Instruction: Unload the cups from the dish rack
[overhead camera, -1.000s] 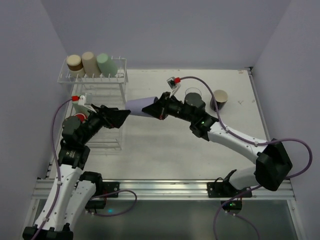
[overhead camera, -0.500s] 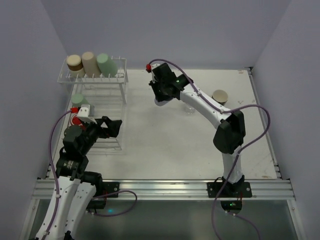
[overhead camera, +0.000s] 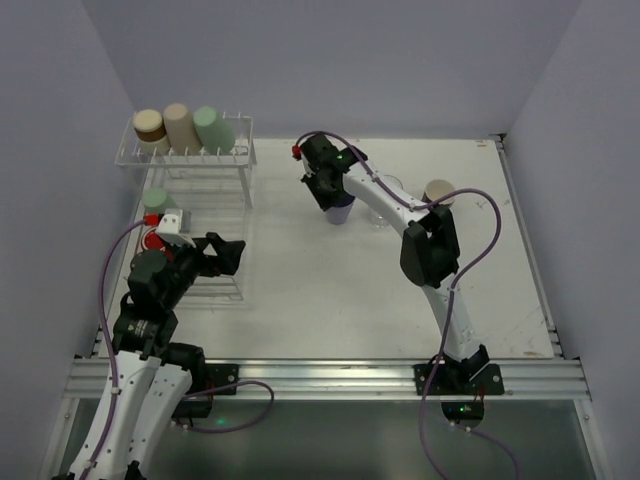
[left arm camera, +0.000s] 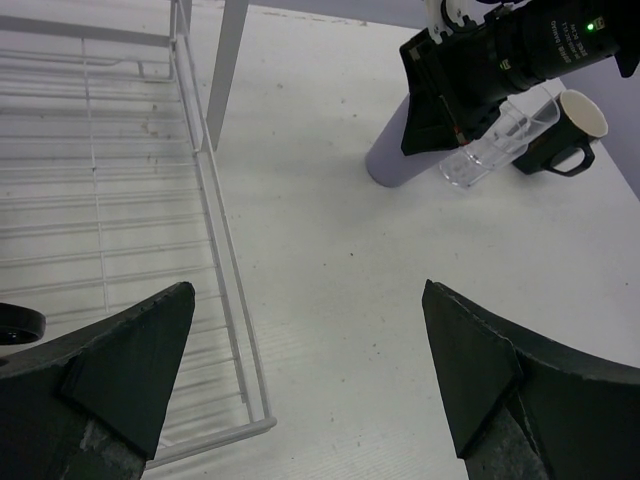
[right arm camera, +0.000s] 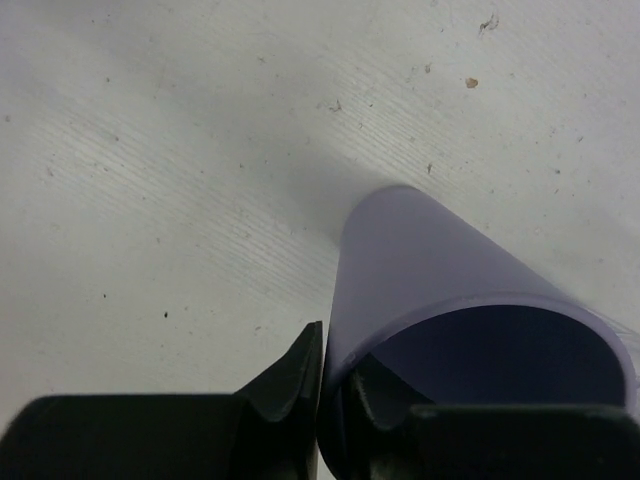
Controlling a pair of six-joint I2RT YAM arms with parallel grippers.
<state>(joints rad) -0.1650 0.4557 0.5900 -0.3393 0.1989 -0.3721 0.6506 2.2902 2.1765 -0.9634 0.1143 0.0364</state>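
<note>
My right gripper [overhead camera: 334, 200] is shut on the rim of the purple cup [overhead camera: 341, 213], which stands at the far middle of the table. In the right wrist view one finger is outside the purple cup's [right arm camera: 450, 290] wall and one inside, at the gripper [right arm camera: 330, 385]. The white dish rack [overhead camera: 200, 185] at far left holds a tan-brown cup [overhead camera: 149, 124], a beige cup [overhead camera: 180, 125] and a green cup [overhead camera: 213, 128] on its raised shelf. A pale green cup [overhead camera: 158, 200] and a half-hidden red cup [overhead camera: 152, 241] sit on its base. My left gripper [overhead camera: 226, 254] is open and empty at the rack's near right edge [left arm camera: 232, 290].
A clear glass [overhead camera: 380, 214] stands just right of the purple cup. A black cup with cream inside [overhead camera: 438, 192] stands further right. Both show in the left wrist view, the glass [left arm camera: 490, 150] and the black cup [left arm camera: 572, 125]. Walls close off the back and sides.
My right arm carried the purple cup from mid-table to the far middle and brought it down upright beside the clear glass. My left gripper drew back toward the rack's near end.
</note>
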